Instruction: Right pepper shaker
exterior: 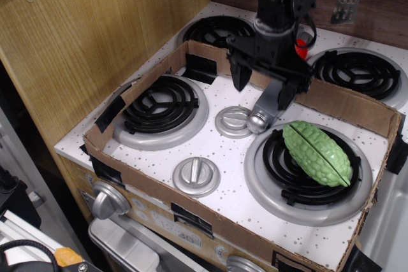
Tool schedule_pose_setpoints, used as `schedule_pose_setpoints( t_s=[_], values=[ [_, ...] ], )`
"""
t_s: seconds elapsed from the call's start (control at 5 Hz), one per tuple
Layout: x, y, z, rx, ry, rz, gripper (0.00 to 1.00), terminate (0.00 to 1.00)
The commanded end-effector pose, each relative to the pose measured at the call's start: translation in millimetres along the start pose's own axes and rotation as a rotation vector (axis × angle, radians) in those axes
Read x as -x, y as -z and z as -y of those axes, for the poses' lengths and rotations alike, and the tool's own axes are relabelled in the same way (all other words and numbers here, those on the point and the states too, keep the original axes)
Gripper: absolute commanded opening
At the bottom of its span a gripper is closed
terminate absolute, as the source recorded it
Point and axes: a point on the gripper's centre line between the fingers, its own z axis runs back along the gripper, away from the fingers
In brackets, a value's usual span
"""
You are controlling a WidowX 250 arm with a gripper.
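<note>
The pepper shaker (266,105) lies tipped over on the white stove top inside the cardboard tray. Its grey blocky body points back-right and its silver ball top (257,121) points front-left, next to a flat round knob (232,121). My gripper (262,92) hangs over the back end of the shaker's body. It is open, with one black finger (240,79) to the left of the body and the other to the right (286,97). The upper part of the grey body is hidden behind the gripper.
A green bumpy vegetable (317,153) lies on the right burner (305,171), close to the shaker. The left burner (159,107) and a second knob (196,174) are nearby. A cardboard wall (344,102) rings the stove top. A wooden panel (95,30) stands at the left.
</note>
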Motion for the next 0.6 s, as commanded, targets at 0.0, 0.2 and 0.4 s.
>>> schedule_pose_setpoints(
  t_s=[0.0,0.2,0.4],
  values=[
    [-13,0,4,0.024,-0.011,0.046,1.0,0.0],
    [-15,3,4,0.028,-0.002,0.047,1.0,0.0],
    [-23,6,0,0.033,0.008,0.055,1.0,0.0]
  ],
)
